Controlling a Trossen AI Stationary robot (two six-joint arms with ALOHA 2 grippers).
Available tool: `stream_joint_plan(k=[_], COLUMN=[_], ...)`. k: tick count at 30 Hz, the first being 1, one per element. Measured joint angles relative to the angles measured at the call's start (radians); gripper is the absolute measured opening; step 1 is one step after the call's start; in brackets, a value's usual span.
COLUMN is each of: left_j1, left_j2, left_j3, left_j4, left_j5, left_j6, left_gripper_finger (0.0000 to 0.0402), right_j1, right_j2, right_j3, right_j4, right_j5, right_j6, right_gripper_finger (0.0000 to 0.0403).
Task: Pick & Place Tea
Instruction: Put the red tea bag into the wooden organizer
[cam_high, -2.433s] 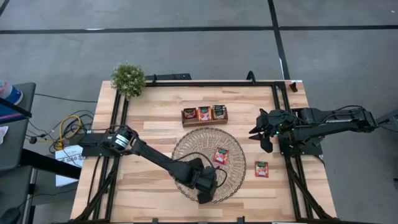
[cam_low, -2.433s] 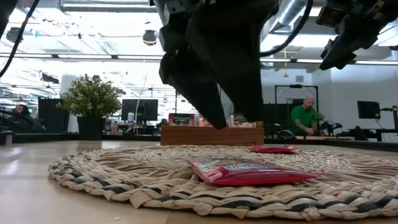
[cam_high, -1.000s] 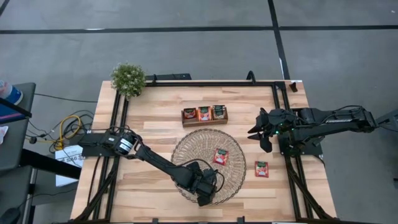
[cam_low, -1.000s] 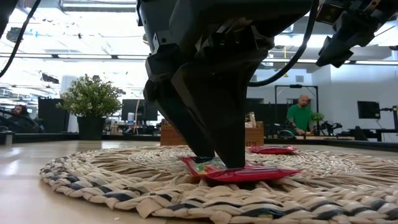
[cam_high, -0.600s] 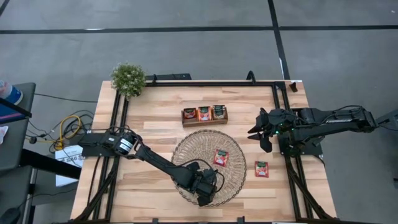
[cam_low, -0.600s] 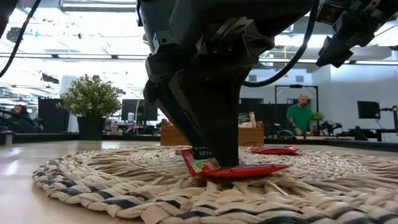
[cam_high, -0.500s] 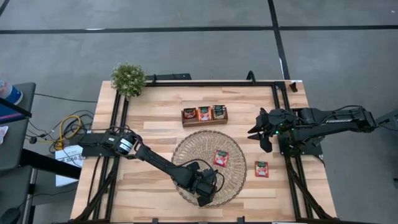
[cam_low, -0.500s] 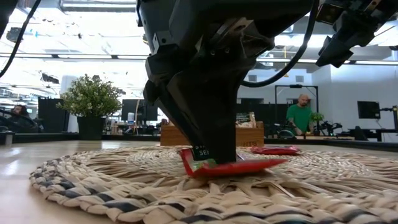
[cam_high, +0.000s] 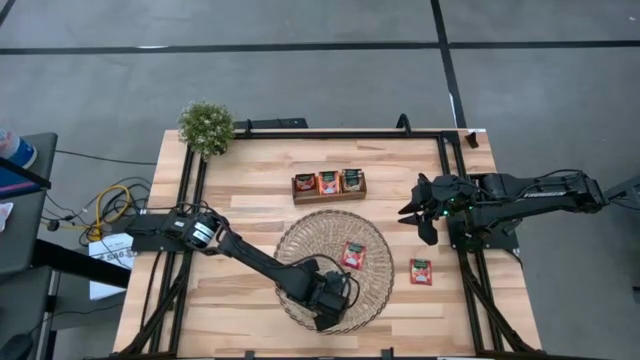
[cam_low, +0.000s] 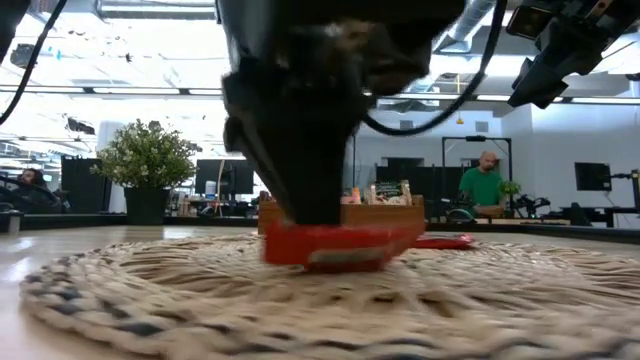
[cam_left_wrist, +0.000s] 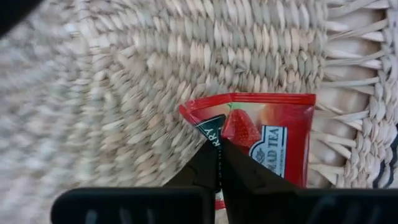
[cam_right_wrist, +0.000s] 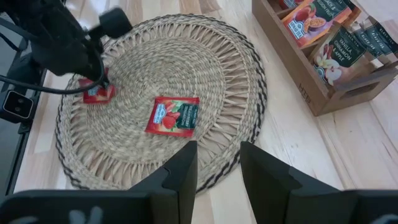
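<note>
Left wrist view: my left gripper (cam_left_wrist: 219, 163) pinches a glossy red sachet (cam_left_wrist: 273, 134) | strawberry print, seemingly | coarse woven mat (cam_left_wrist: 186, 56)

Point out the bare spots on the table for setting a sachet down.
Bare wood lies between the potted plant and the wooden tray, and left of the woven mat. The mat is crowded: left pincer pinches a tea sachet.

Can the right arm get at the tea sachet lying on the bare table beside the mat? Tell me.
Probably yes. That sachet lies in the open just off the mat, on the right arm's side, and the right claw hangs close above with nothing between.
</note>
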Motion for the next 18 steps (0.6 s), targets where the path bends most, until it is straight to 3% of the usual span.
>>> stream_joint_plan(k=[5, 11, 18], left_j1=[0.005, 0.007, 0.028], left_j2=[0.0, -0.002, -0.003], left_j3=[0.11, 0.275, 0.345], left_j4=[-0.163, -0.4, -0.73], left_j5=[-0.066, -0.239, -0.694], left_j6=[0.046, 0.122, 0.189], left_gripper_finger=[0.0002, 0.0001, 0.0001], right_j1=[0.0, 0.0, 0.0], right_j2=[0.0, 0.0, 0.0], right_j3=[0.0, 0.0, 0.0], right_j4=[0.0, 0.0, 0.002], right_j5=[0.0, 0.0, 0.0], right_j6=[0.0, 0.0, 0.0], right_gripper_finger=[0.0113, 0.0113, 0.0113])
